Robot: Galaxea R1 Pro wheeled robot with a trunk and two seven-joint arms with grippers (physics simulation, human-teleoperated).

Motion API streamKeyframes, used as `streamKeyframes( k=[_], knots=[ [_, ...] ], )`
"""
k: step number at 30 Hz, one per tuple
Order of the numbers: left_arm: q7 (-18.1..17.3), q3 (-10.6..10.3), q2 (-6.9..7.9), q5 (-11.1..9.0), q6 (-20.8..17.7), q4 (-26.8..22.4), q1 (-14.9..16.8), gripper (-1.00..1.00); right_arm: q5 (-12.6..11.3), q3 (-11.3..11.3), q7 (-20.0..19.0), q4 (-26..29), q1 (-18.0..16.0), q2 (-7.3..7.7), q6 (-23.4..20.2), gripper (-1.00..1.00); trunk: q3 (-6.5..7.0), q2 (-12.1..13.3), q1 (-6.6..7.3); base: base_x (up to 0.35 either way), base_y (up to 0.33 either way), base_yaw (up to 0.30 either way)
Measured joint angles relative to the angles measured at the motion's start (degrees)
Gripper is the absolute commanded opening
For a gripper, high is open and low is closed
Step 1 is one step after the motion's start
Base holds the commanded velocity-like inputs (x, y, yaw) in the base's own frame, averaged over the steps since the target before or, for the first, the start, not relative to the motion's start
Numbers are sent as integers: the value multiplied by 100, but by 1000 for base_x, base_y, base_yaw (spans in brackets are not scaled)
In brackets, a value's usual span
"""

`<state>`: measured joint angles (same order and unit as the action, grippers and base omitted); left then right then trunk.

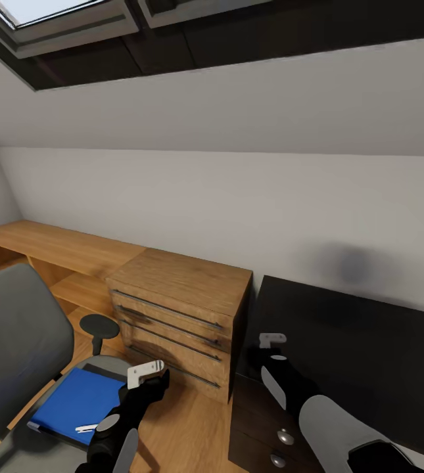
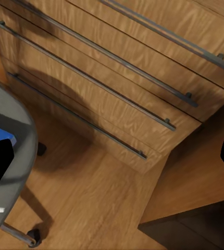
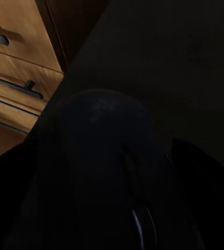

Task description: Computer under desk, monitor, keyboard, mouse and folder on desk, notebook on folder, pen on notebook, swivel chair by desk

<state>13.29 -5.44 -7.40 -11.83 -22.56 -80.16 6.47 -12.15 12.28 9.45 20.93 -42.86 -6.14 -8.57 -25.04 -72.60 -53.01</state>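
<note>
Swivel chair (image 1: 14, 341) cropped at frame edge; blue folder (image 1: 77, 399) partly covered by left arm; right gripper (image 3: 112, 172) lost in darkness.

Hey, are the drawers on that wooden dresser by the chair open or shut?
Shut. The wooden dresser shows its drawer fronts flush in the head view, and the left wrist view shows no drawer pulled out.

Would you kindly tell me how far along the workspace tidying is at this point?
Nothing looks finished. The flat blue folder lies on the grey swivel chair, with a small white item, maybe the pen, on it. In hand: the right gripper hangs over the black desk, a dark rounded mouse beneath it. The left gripper, jaws open, hovers near the folder. Stacking and chair positioning remain.
</note>
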Motion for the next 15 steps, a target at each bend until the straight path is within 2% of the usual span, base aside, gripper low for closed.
streamKeyframes(
  k=[7,15],
  knots=[
    [3,0,1,0,0,0,0,100,2,-2,-7,13,0,11,0,100,0,0,0,0,0,0],
    [8,0,1,8,0,8,0,100,11,-2,3,25,0,11,0,100,143,319,175,0,0,0]
  ],
)
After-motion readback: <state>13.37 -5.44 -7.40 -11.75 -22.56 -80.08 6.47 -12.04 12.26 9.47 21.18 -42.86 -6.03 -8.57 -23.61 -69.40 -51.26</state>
